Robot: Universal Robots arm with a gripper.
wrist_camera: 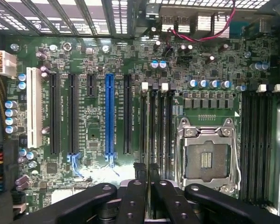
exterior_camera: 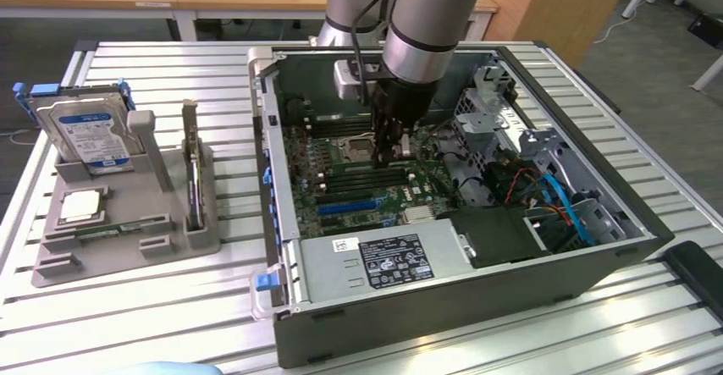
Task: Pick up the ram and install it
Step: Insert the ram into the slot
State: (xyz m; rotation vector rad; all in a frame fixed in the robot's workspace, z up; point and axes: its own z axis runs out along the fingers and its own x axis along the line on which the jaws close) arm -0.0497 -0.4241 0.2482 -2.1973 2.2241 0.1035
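Observation:
My gripper (exterior_camera: 388, 160) is down inside the open computer case (exterior_camera: 288, 223), just above the motherboard's black memory slots (exterior_camera: 367, 174). In the wrist view the two black fingers (wrist_camera: 140, 175) stand almost together, shut on a thin dark strip, the ram (wrist_camera: 148, 167) seen edge-on. It lines up with the slots (wrist_camera: 157, 130) beside the empty CPU socket (wrist_camera: 207, 154). A second green ram (exterior_camera: 111, 230) lies in the grey holder (exterior_camera: 124, 252) on the exterior view's left.
The holder also carries a blue-labelled hard drive (exterior_camera: 91, 134) and a square silver CPU chip (exterior_camera: 77, 207). A power supply (exterior_camera: 378, 261) fills the case's near end, and cables and drive cages (exterior_camera: 531, 189) crowd the exterior view's right. A blue expansion slot (wrist_camera: 110, 114) runs alongside the memory slots.

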